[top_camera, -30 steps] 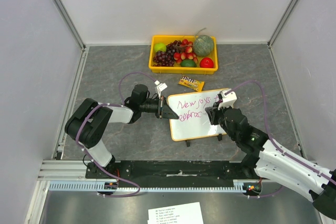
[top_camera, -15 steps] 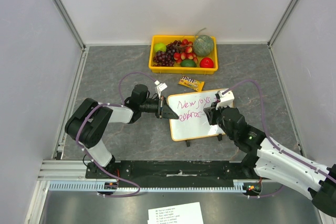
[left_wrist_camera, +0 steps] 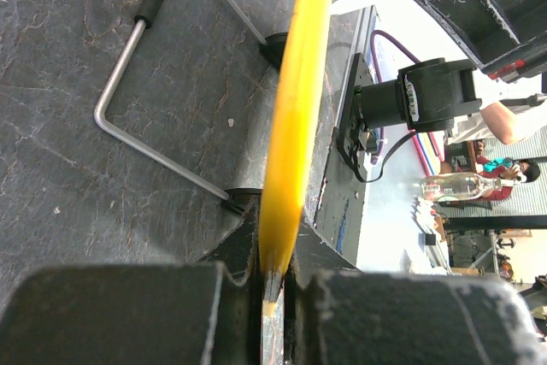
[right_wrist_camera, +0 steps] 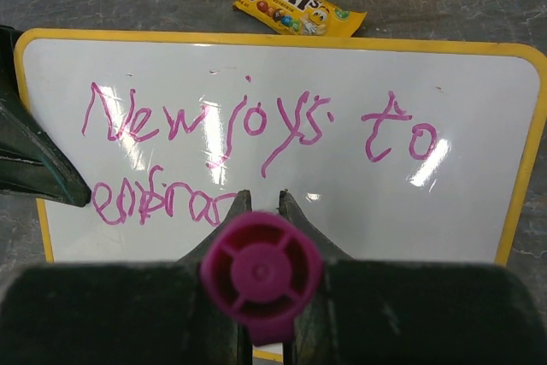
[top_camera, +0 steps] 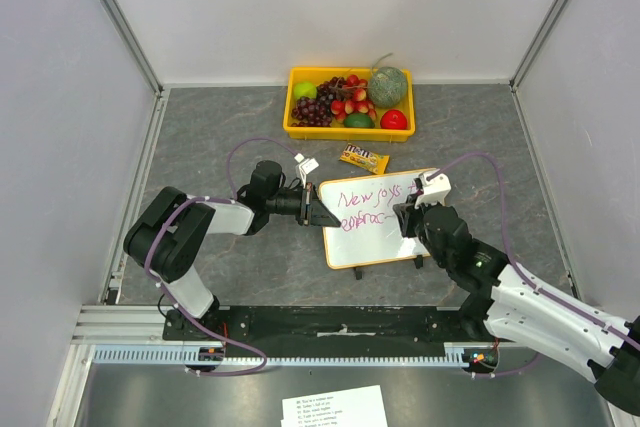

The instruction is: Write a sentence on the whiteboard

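Right gripper point(right_wrist_camera: 261, 203), clamped on a magenta marker point(right_wrist_camera: 261, 275), has nudged along the unfinished pink cursive sentence point(right_wrist_camera: 256, 126); left gripper point(left_wrist_camera: 273, 292) pinches the yellow-framed whiteboard point(right_wrist_camera: 444, 220)

The whiteboard point(top_camera: 375, 222) sits in the middle of the table point(top_camera: 200, 137), hemmed by the left arm's fingers point(top_camera: 320, 213) on its left edge and the right arm point(top_camera: 450, 239) over its right side. Just behind lie a candy packet point(top_camera: 364, 158) and the yellow fruit tray point(top_camera: 349, 132); open surface shows toward both far corners.
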You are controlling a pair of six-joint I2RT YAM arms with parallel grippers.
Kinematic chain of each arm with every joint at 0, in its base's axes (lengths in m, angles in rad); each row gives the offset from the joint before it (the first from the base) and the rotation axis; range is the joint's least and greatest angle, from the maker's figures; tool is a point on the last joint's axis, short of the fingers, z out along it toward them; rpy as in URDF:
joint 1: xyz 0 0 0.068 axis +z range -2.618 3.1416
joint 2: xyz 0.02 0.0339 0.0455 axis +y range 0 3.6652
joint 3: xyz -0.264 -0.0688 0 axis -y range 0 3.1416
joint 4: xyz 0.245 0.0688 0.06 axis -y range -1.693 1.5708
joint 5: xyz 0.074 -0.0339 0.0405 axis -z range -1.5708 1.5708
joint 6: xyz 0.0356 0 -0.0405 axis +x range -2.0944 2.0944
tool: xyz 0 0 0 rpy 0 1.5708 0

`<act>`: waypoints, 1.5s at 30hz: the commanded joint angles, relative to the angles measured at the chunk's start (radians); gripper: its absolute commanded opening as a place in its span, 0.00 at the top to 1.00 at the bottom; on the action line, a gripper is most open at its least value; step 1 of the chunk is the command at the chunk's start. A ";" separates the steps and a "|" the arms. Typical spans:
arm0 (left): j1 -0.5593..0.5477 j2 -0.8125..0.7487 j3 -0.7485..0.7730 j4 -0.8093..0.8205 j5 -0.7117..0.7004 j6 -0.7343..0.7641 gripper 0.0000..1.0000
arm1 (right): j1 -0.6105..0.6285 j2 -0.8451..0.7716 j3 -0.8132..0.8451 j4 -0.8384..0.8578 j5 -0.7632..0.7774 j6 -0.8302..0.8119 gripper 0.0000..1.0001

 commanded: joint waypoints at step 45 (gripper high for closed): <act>0.012 0.056 -0.018 -0.178 -0.184 0.066 0.98 | -0.001 0.019 -0.018 0.012 -0.053 0.032 1.00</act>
